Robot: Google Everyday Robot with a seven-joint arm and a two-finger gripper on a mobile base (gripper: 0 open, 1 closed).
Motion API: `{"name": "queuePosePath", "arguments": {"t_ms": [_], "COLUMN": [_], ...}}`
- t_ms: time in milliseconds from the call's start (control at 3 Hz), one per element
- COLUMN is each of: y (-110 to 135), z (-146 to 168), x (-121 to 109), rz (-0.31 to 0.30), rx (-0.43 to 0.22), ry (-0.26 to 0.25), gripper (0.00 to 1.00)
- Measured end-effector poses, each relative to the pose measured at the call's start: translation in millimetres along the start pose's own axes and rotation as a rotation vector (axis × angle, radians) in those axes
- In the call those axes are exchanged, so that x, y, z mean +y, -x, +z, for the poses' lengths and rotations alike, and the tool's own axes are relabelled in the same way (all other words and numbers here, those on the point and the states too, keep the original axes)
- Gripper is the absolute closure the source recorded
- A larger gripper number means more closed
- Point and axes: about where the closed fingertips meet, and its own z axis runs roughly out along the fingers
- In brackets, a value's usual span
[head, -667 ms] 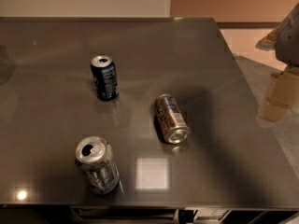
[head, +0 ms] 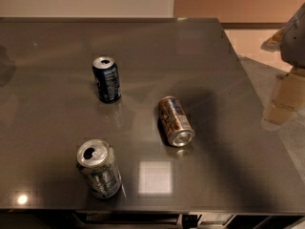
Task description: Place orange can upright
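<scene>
orange can (head: 176, 121) on its side, right of & nearer than blue can (head: 106, 79) | prob light, thin-walled, slick, rolls; I'd grip mid-body | gripper (head: 286, 97) far right of blue can, state: open, empty

Tabletop (head: 57, 46): dark grey, glossy, w/ 3 cans on it, all well apart. Dark blue can (head: 106, 79) stands upright, back-left of centre, top opened. Orange can (head: 175, 121) lies on its side approx. mid-table, silver end facing front-right. Silver-grey can (head: 99, 168) w/ dark print is upright at front left, top opened. A pale square reflection (head: 154, 177) shows just right of it. Pincer (head: 282, 106) is off the tabletop's right edge, not over the surface.
</scene>
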Motion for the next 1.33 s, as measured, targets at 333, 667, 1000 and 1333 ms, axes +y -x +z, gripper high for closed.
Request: {"name": "queuePosePath", "arguments": {"t_ms": [333, 667, 1000, 1333], "y": [19, 38, 54, 65], "z": [21, 43, 61, 75], "x": [-6, -7, -6, -6], "rz": [0.077, 0.186, 0.310, 0.409], "rx": [0.016, 0.030, 0.054, 0.080], "ry": [0.037, 0.074, 0.104, 0.117], "gripper": [0.00, 0.00, 0.00, 0.00]}}
